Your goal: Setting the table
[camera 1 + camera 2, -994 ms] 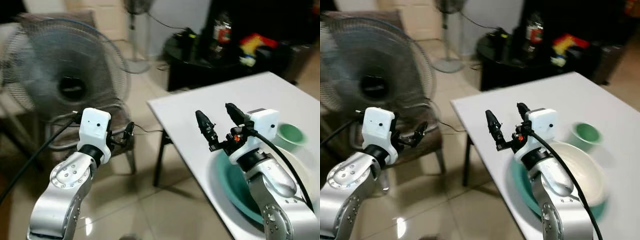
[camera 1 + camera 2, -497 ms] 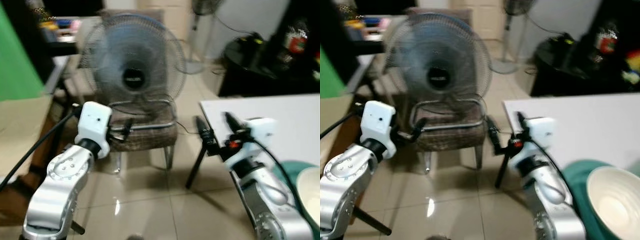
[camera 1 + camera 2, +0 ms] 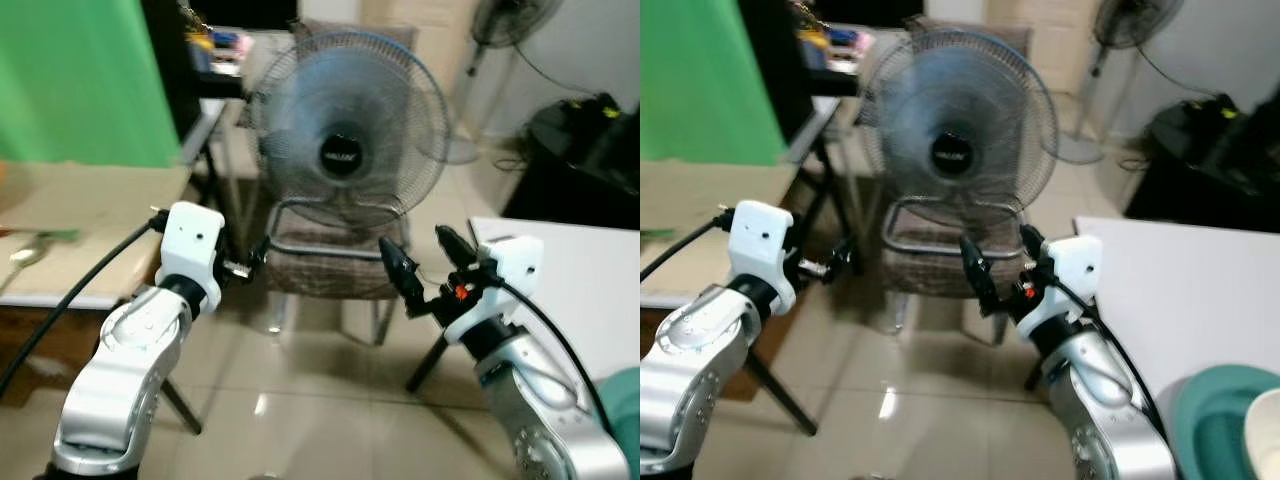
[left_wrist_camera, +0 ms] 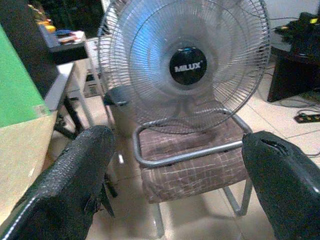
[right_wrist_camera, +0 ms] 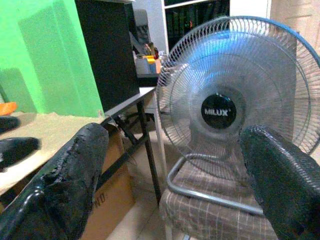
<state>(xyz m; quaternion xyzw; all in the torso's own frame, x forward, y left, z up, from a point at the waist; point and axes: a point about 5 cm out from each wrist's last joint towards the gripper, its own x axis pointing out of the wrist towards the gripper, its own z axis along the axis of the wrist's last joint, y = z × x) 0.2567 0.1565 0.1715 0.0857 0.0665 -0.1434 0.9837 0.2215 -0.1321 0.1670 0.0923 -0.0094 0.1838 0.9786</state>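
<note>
Facing a Milux fan (image 3: 345, 150) on a checked chair (image 3: 335, 270). Left gripper (image 4: 175, 190) and right gripper (image 3: 425, 265) raised, fingers spread, empty. Teal plate (image 3: 1220, 425) (partly cut off) on white counter (image 3: 1170, 300), near edge.

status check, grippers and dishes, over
Left gripper and right gripper open, empty. Teal plate on white table, at right. Fan on chair ahead.
</note>
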